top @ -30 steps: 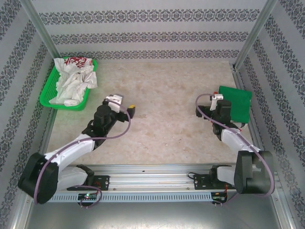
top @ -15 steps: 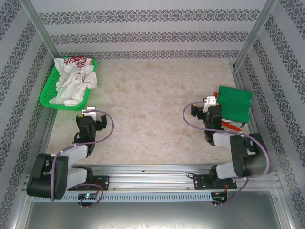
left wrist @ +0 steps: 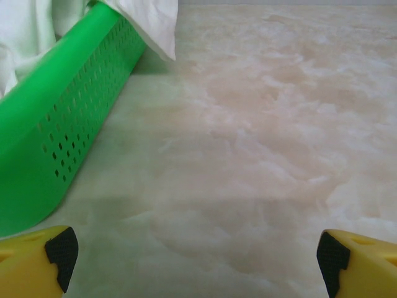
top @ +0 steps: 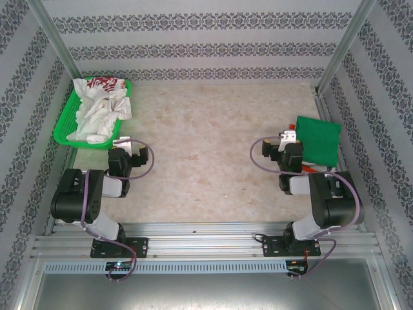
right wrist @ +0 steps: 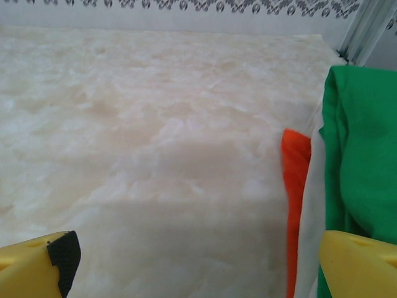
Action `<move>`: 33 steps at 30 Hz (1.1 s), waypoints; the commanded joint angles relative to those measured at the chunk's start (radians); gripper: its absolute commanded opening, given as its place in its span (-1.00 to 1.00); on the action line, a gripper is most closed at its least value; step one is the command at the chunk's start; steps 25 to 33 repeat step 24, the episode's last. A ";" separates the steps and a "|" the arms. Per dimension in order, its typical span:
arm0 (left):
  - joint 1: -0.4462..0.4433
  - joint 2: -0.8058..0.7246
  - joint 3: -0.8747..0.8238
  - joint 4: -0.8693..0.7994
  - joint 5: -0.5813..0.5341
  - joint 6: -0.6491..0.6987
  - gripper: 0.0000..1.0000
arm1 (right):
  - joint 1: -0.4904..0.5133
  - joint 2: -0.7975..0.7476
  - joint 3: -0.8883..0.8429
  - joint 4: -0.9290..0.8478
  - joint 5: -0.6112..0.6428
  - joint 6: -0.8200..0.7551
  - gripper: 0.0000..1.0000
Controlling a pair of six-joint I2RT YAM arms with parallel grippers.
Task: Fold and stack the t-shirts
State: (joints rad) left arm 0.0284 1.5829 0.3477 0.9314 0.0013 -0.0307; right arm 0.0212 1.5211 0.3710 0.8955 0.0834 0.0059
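marbled table (top: pixel 206 129): green basket (top: pixel 84 143) holds crumpled white t-shirts (top: pixel 97 113); left hand (left wrist: pixel 195 257) and right hand (right wrist: pixel 198 254) gape wide, empty.

No readable text anywhere; the red print on the white t-shirt (top: pixel 103 82) is illegible

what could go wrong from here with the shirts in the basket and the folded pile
1. The white t-shirts lie crumpled together in the green basket, one draped over its rim; the open left hand might lift several or drag the basket.
2. The open right hand sits close beside the folded green t-shirt; a careless sweep could skew that stack.
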 commanded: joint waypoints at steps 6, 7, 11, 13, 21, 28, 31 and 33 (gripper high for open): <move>0.008 0.001 0.020 0.041 0.052 -0.001 1.00 | -0.006 -0.010 0.014 -0.003 -0.032 0.026 0.96; 0.008 0.001 0.030 0.022 0.070 0.006 1.00 | -0.006 -0.010 0.014 -0.003 -0.033 0.025 0.96; 0.008 0.002 0.047 -0.013 0.136 0.033 1.00 | -0.006 -0.010 0.014 -0.003 -0.032 0.025 0.96; 0.008 0.002 0.048 -0.014 0.135 0.034 1.00 | -0.006 -0.009 0.014 -0.003 -0.033 0.026 0.97; 0.008 0.002 0.048 -0.015 0.135 0.034 1.00 | -0.006 -0.010 0.016 -0.004 -0.032 0.025 0.97; 0.008 0.002 0.047 -0.013 0.136 0.034 1.00 | -0.005 -0.010 0.016 -0.004 -0.032 0.025 0.96; 0.008 0.002 0.047 -0.013 0.136 0.034 1.00 | -0.005 -0.010 0.016 -0.004 -0.032 0.025 0.96; 0.008 0.002 0.047 -0.013 0.136 0.034 1.00 | -0.005 -0.010 0.016 -0.004 -0.032 0.025 0.96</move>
